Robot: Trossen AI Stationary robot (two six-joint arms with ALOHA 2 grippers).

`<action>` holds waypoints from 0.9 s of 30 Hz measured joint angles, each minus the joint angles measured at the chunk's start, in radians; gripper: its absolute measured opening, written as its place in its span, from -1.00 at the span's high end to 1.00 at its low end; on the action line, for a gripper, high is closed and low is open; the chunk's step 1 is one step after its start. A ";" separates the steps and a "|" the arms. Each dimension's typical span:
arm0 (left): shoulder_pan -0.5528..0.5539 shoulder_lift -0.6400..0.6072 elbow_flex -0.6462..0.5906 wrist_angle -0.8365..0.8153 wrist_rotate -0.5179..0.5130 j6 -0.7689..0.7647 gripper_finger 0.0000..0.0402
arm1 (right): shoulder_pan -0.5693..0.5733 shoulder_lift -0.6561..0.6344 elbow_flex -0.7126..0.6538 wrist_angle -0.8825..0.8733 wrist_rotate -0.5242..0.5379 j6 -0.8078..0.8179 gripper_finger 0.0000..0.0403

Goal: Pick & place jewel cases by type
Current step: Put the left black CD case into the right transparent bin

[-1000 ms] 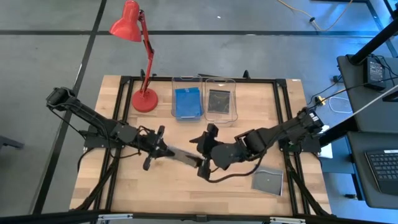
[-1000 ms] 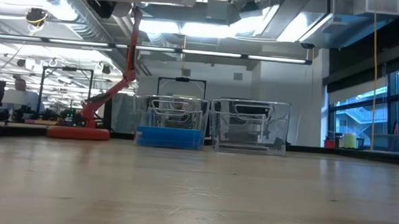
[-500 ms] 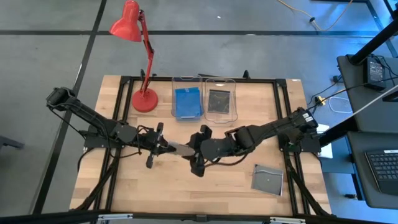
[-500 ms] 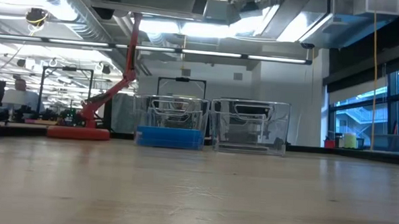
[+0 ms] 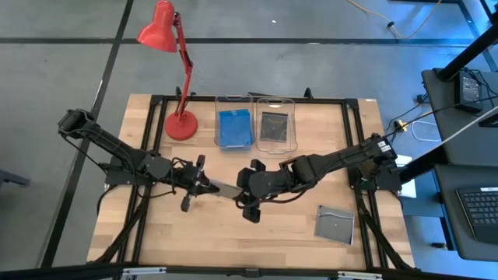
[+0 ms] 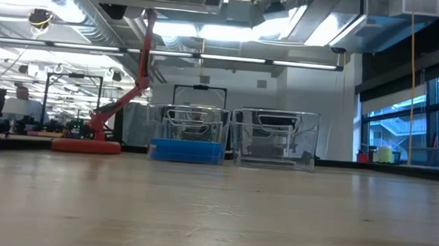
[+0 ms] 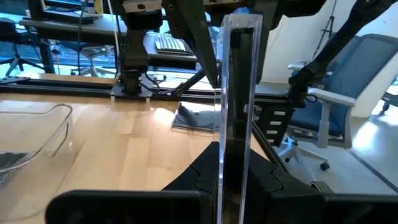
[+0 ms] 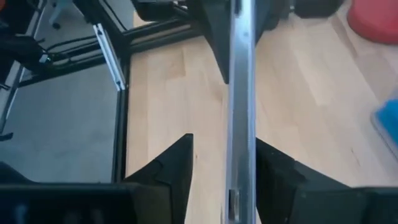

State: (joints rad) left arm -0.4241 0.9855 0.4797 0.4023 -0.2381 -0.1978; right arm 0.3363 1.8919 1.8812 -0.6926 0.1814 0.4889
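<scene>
Two grippers meet mid-table over one grey jewel case (image 5: 227, 189): left gripper (image 5: 204, 184) clamps it edge-on, right gripper (image 5: 247, 192) straddles its far end, fingers apart. Early release would likely drop it flat.

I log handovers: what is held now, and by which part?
A grey jewel case, edge-on: the left end effector grips one end; the right end effector stands open around the other.

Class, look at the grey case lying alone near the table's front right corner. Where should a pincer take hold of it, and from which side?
The grey case lies flat on the table, so only its thin rim can be pinched. Come straight down from above with the fingers spanning its shorter width, turned to match its slight skew. Nothing stands beside it.
</scene>
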 joint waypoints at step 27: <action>0.001 0.000 0.000 -0.001 -0.012 -0.024 0.69 | 0.000 -0.001 0.000 -0.119 0.000 0.023 0.91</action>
State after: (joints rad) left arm -0.4232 0.9853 0.4797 0.4011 -0.2501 -0.2222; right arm 0.3362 1.8908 1.8809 -0.8117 0.1818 0.5121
